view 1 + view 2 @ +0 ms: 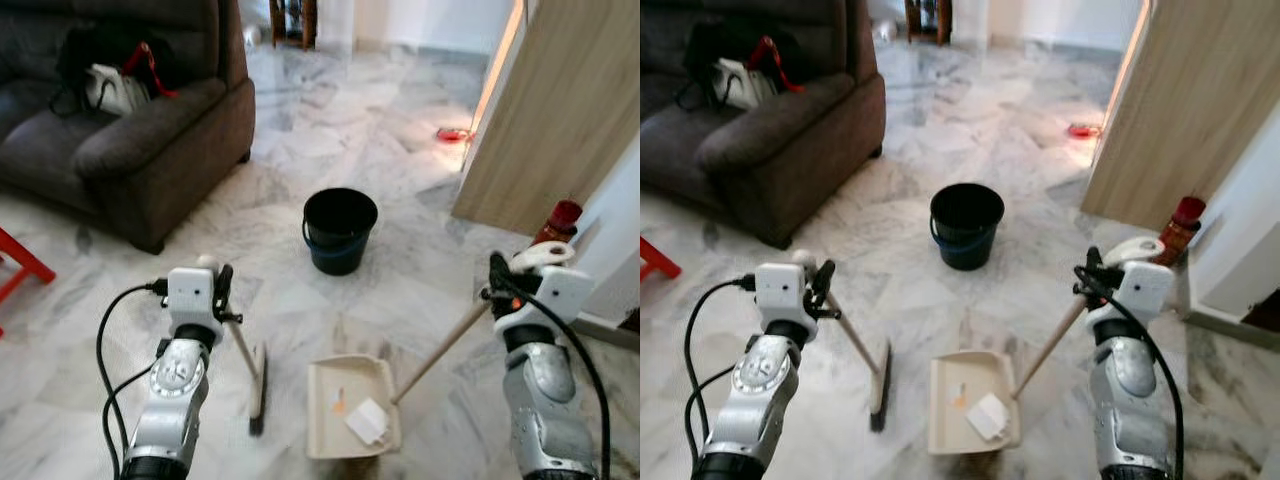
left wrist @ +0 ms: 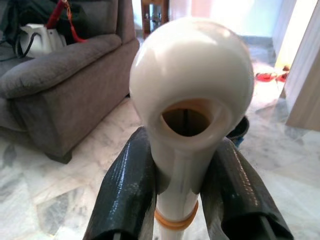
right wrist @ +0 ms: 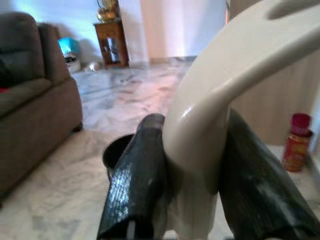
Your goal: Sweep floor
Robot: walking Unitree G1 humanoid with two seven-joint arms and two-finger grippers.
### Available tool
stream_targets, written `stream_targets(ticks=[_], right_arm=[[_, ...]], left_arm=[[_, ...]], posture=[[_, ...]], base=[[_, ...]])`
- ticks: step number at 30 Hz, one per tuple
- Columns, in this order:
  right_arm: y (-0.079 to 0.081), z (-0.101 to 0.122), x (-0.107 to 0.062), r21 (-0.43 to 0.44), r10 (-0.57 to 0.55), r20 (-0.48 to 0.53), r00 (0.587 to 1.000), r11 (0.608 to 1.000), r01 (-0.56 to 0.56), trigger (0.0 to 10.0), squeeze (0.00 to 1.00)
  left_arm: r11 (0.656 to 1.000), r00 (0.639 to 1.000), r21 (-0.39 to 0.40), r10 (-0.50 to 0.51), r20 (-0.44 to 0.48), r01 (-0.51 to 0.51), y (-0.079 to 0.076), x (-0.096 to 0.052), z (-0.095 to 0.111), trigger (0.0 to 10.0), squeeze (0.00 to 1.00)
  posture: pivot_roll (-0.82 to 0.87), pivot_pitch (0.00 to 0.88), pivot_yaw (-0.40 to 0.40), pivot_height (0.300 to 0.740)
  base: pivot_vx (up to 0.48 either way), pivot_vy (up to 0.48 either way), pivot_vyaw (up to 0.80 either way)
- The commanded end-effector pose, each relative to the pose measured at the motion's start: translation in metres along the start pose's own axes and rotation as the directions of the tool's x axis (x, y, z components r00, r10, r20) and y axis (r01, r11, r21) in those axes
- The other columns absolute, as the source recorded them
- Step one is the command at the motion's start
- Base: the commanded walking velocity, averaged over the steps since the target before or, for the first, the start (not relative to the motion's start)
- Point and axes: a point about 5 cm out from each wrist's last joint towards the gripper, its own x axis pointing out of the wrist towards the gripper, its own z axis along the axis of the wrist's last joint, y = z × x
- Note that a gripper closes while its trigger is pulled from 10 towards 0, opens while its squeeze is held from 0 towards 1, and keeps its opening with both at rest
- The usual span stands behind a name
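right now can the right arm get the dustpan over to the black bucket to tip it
Probably yes: the right gripper is shut on the dustpan handle, and bare floor lies between it and the bucket just ahead.

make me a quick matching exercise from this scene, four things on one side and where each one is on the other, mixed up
Things:
1. broom
2. dustpan
3. black bucket
4. red-capped bottle

Places:
A. on the floor ahead, beyond the dustpan
B. handle in the left claw
C. beside the wooden door panel
D. handle in the right claw, scraps inside

Pairs: 1-B, 2-D, 3-A, 4-C
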Motion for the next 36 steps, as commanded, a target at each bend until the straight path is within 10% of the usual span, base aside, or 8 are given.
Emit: stream_targets(ticks=[1,27,36], right_arm=[[-0.001,0.013,0.002,0.024,-0.004,0.063,0.998,1.000,0.002,10.0,0.00],[0.007,0.032,0.009,0.045,0.001,0.125,0.992,0.999,-0.007,10.0,0.00],[0.017,0.085,0.021,0.081,-0.026,0.304,0.952,0.997,0.002,10.0,0.00]], left_arm=[[1.000,0.999,0.011,-0.004,0.034,0.003,-0.002,0.003,0.007,10.0,0.00],[1.000,0.999,0.010,-0.001,0.038,0.001,0.000,0.004,0.009,10.0,0.00],[1.000,0.999,0.014,-0.005,0.036,0.004,0.000,0.005,0.009,10.0,0.00]], posture=[[0.00,0.060,0.016,0.740],[0.01,0.081,0.018,0.740],[0.01,0.079,0.024,0.740]], base=[[0.360,0.000,0.00],[0.363,0.000,0.00],[0.364,0.000,0.00]])
